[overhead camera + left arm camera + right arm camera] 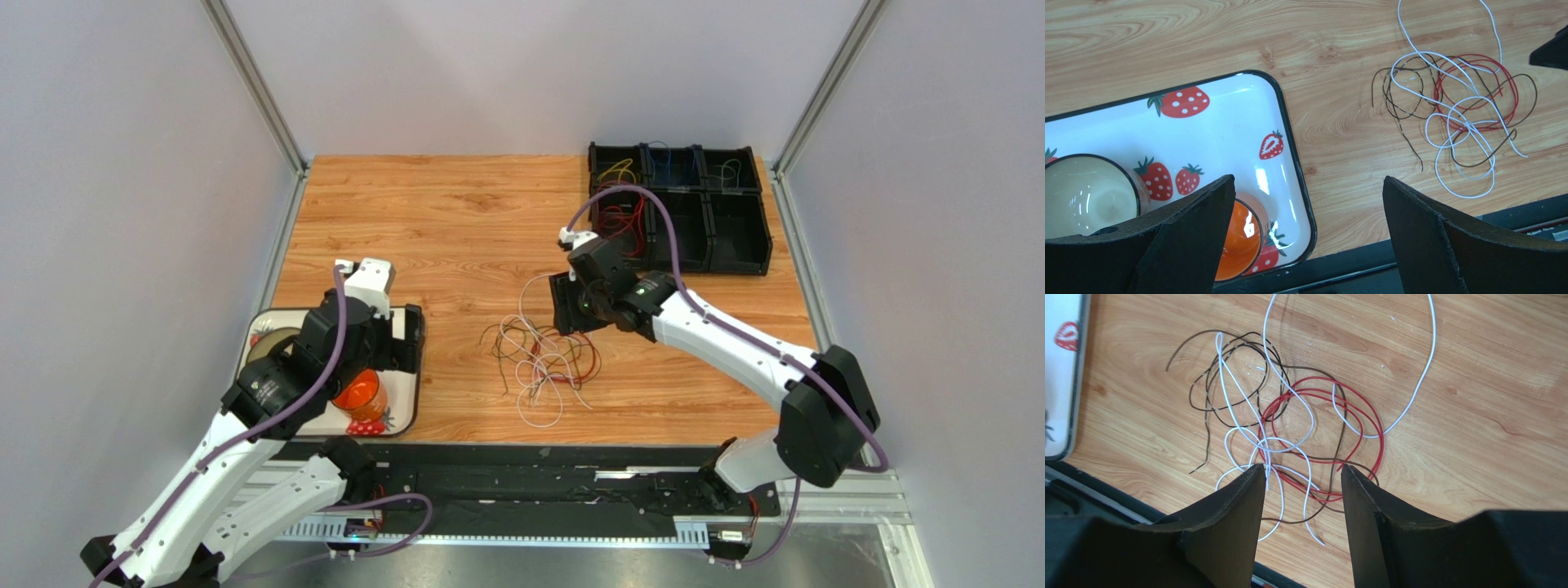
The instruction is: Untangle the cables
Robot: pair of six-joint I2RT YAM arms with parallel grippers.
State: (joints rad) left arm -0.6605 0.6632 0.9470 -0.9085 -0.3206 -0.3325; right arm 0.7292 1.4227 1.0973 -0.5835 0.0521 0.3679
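Observation:
The cables [546,358] lie in a loose tangle of white, red and dark brown loops on the wooden table, near its front edge. My right gripper [569,306] hangs just behind and above them. In the right wrist view it [1303,468] is open, and the cables [1290,395] lie on the wood below and between its fingers, with nothing gripped. My left gripper [1308,184] stands wide open and empty over the front right corner of the strawberry tray [1287,131]. From there the cables [1468,125] sit off to the right.
The strawberry tray [264,321] at the left holds an orange cup [359,395] and a cream bowl [1082,193]. A black divided bin [736,227] at the back right holds yellow, blue and red wires. A black rail [552,472] runs along the near edge.

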